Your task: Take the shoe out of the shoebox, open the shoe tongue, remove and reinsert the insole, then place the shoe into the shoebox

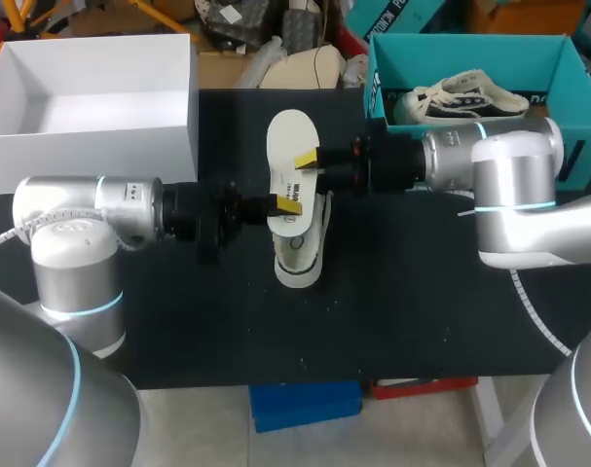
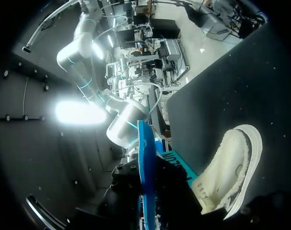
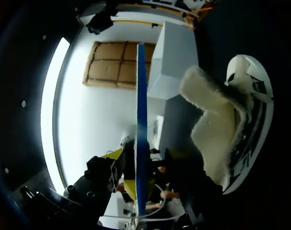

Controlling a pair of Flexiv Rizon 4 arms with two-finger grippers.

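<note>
The insole (image 1: 287, 136) is held up over the middle of the black table (image 1: 422, 311), directly above the shoe (image 1: 300, 258), which lies on the tabletop with its fleecy lining showing; the insole is out of the shoe. The right gripper (image 1: 307, 159) comes in from the right and pinches the insole at its edge near the middle; the left gripper (image 1: 287, 204) comes in from the left and grips it lower down, near the end closest to the shoe. In both wrist views the insole shows edge-on as a thin blue strip (image 2: 146, 167) running between the fingers, so the left pincer also seems closed on it, though its tips are dark there. The teal shoebox (image 1: 470, 44) stands at the far right corner with another shoe (image 1: 461, 97) inside; a white box (image 1: 91, 146) sits at the far left.
</note>
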